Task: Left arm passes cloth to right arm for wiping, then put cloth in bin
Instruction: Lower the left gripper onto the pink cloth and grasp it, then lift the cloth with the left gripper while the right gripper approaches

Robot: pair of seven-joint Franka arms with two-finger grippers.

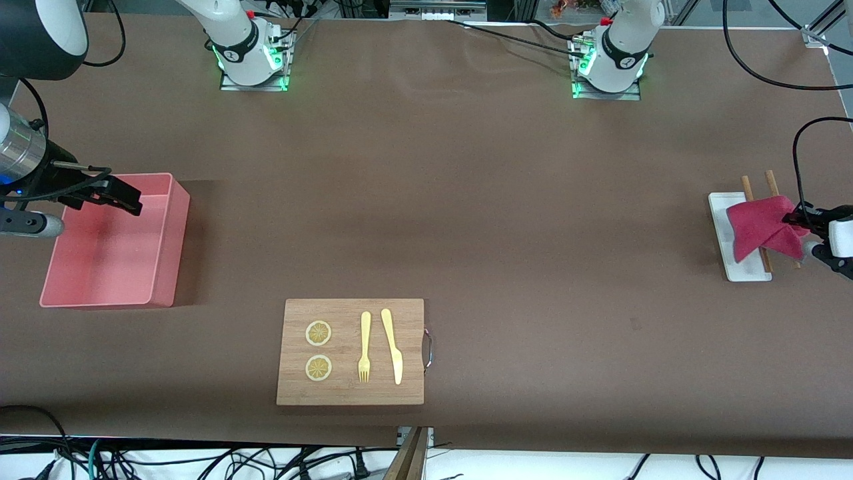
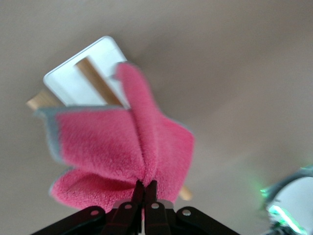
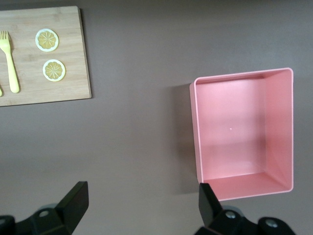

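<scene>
The magenta-pink cloth (image 1: 761, 227) hangs from my left gripper (image 1: 798, 217), which is shut on a pinched fold of it. It hangs just above the small white tray (image 1: 726, 250) at the left arm's end of the table. In the left wrist view the cloth (image 2: 122, 147) spreads out from the closed left gripper (image 2: 145, 188). The salmon-pink bin (image 1: 113, 267) stands empty at the right arm's end. My right gripper (image 1: 123, 195) is open and empty, up in the air by the bin's rim. The right wrist view shows this gripper (image 3: 142, 201) with jaws wide apart and the bin (image 3: 242, 132) below.
A wooden board (image 1: 351, 351) near the front edge carries two lemon slices (image 1: 318, 333), a yellow fork (image 1: 364, 347) and a yellow knife (image 1: 393, 345). One wooden stick lies on the white tray, another beside it. Cables run along the table's edges.
</scene>
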